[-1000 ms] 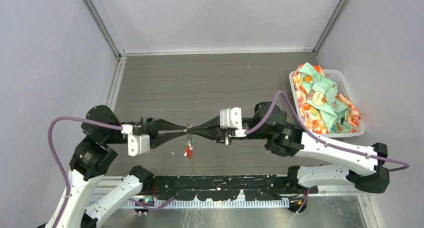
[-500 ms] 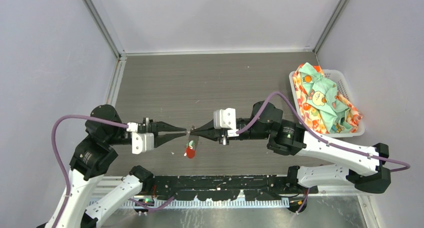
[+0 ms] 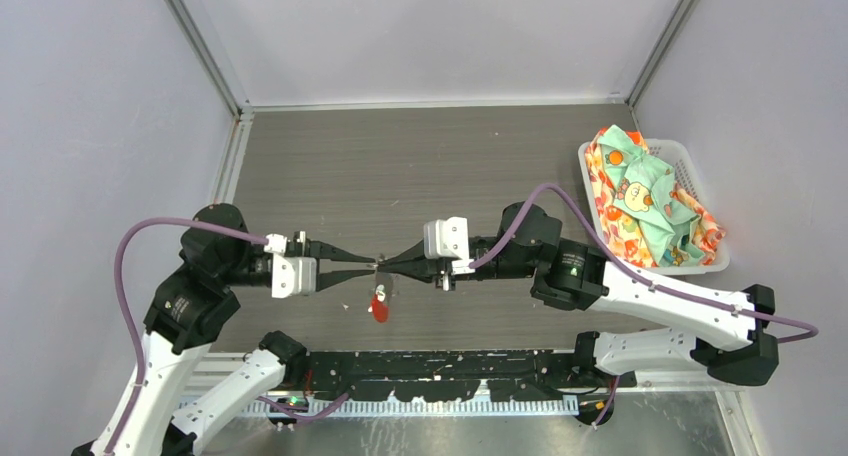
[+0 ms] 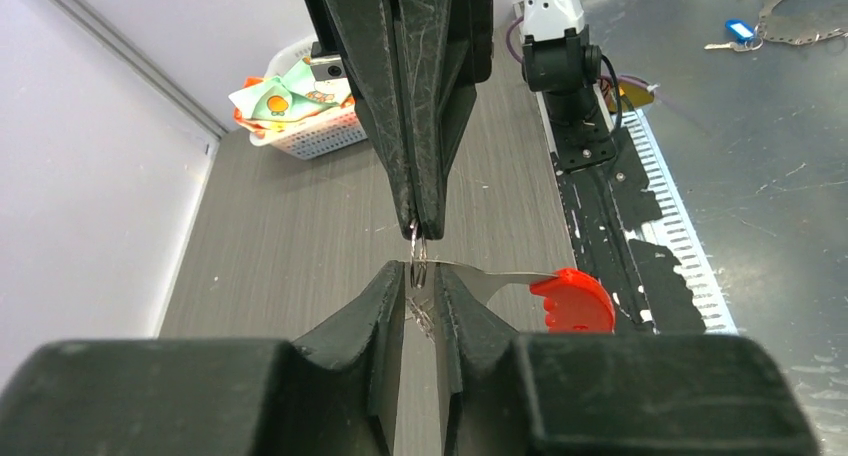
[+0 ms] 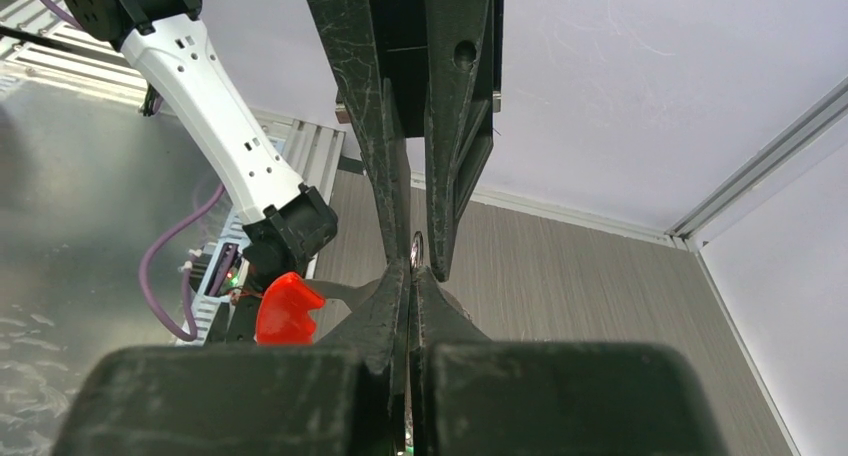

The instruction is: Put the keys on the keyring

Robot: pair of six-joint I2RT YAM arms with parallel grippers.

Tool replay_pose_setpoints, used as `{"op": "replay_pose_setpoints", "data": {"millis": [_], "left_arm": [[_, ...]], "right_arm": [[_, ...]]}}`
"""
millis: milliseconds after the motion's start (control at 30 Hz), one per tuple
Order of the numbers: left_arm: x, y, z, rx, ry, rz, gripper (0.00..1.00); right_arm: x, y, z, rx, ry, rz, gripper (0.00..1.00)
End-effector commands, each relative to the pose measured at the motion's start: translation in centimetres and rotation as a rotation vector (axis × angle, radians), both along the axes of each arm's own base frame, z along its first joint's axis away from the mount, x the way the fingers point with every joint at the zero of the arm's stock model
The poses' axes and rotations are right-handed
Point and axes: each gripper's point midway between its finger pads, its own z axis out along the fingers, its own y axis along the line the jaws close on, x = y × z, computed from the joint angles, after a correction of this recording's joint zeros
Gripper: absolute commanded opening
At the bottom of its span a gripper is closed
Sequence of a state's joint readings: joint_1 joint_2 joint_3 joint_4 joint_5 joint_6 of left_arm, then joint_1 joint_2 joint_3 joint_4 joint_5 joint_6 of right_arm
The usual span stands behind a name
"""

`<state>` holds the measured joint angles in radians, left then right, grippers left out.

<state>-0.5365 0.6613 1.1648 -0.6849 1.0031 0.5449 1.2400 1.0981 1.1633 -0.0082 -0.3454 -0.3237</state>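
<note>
My left gripper (image 4: 420,278) has eased its jaws closer together since a second ago, loosely flanking the keyring (image 4: 418,259); my right gripper (image 5: 412,274) stays clamped on it, the red-headed key (image 4: 572,301) dangling above the counter (image 3: 400,166).

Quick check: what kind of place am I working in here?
Probably a lab robot cell, not a home: plain walls on aluminium rails box in a wood-grain table, and a white basket of cloth sits at its right edge.

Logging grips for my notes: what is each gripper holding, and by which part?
The right gripper pinches the small metal ring by its rim, a red-headed key hanging from it. The left gripper is open, holding nothing.
</note>
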Motion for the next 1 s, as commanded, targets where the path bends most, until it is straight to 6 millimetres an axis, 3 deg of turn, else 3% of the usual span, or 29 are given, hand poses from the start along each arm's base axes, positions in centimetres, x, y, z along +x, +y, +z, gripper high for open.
{"op": "replay_pose_setpoints", "data": {"millis": [0, 67, 167, 233, 333, 533, 700, 800, 967], "left_arm": [[-0.3, -0.1, 1.7, -0.034, -0.002, -0.009, 0.18], [-0.4, -0.1, 1.6, -0.034, 0.004, -0.012, 0.15], [-0.5, -0.1, 1.6, -0.035, -0.002, -0.014, 0.01], [-0.4, -0.1, 1.5, -0.033, -0.002, -0.009, 0.0], [-0.6, 0.1, 0.8, -0.008, -0.029, -0.021, 0.0], [-0.8, 0.6, -0.8, 0.041, -0.226, -0.067, 0.0], [-1.3, 0.9, -1.8, 0.074, -0.387, -0.128, 0.0], [-1.8, 1.2, -2.4, 0.09, -0.541, -0.174, 0.0], [-2.2, 1.4, -3.0, 0.085, -0.671, -0.206, 0.0]], "right_arm": [[-0.4, 0.0, 3.7, 0.105, -0.041, 0.019, 0.01], [-0.4, 0.1, 3.8, 0.107, -0.043, 0.021, 0.01], [-0.5, 0.1, 3.9, 0.109, -0.043, 0.024, 0.01], [-0.5, 0.1, 3.9, 0.109, -0.042, 0.025, 0.01], [-0.6, -0.2, 4.1, 0.113, -0.031, 0.022, 0.1], [-0.6, -1.3, 4.1, 0.125, 0.001, 0.002, 0.26], [-0.2, -2.3, 4.0, 0.126, 0.057, -0.046, 0.33], [1.0, -3.0, 3.8, 0.122, 0.139, -0.135, 0.38], [4.6, -4.9, 0.1, 0.077, 0.37, -0.397, 0.52]]}}
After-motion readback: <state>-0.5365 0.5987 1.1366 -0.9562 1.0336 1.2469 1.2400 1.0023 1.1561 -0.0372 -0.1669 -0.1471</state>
